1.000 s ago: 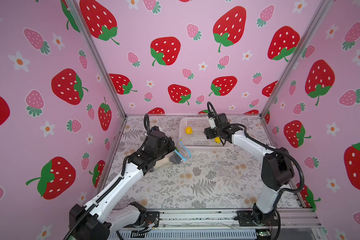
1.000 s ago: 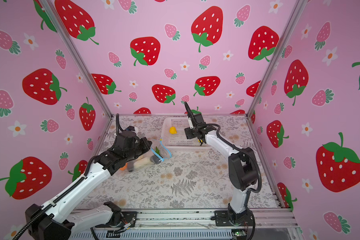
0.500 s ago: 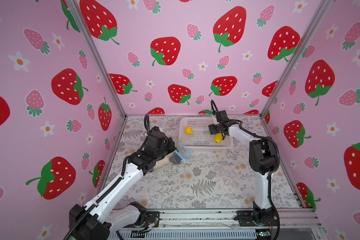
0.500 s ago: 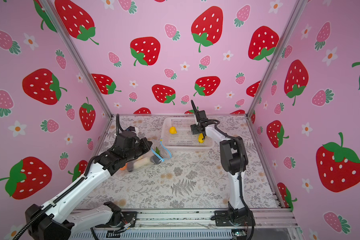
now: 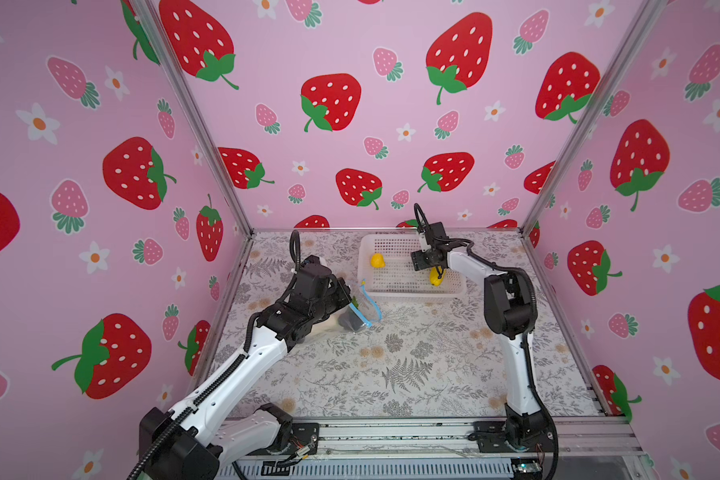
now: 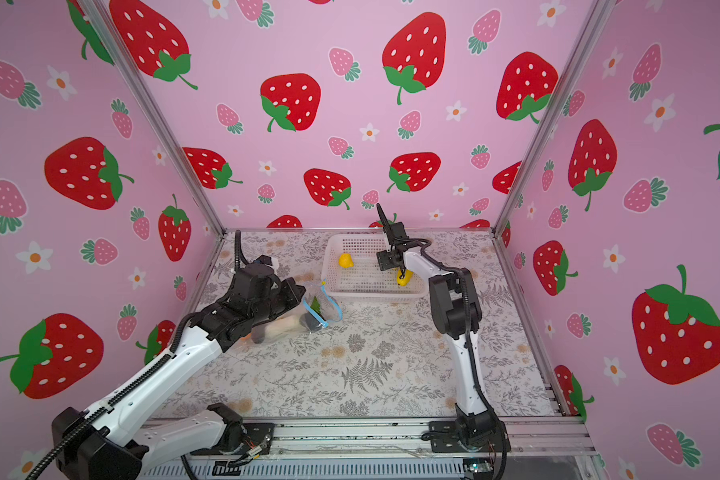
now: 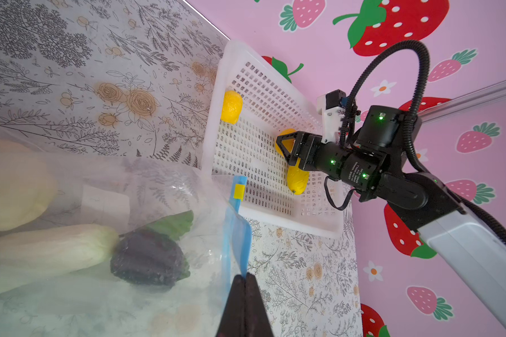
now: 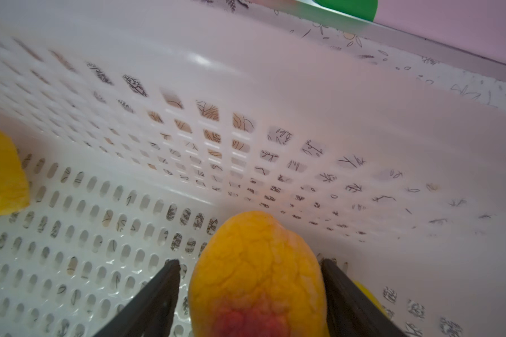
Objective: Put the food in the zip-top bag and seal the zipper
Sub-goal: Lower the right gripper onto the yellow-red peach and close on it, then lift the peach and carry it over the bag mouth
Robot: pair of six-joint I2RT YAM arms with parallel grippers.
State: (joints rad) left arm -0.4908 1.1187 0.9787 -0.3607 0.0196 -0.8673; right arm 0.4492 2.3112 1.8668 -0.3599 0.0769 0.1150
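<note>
The clear zip-top bag lies on the table's left half, in both top views. My left gripper is shut on its light-blue zipper, below the yellow tab. Inside the bag lie cream-white food, a dark purple piece and a pale yellow one. My right gripper is down in the white basket, open, its fingers either side of an orange-yellow fruit. A narrow gap shows at one finger.
Two more yellow fruits lie in the basket: one at its left end, one just beside my right gripper. The basket stands at the back, close to the rear wall. Pink strawberry walls enclose three sides.
The right arm's elbow has drawn in towards the middle while its gripper came down into the basket's right part. The left arm and the bag have not moved.
</note>
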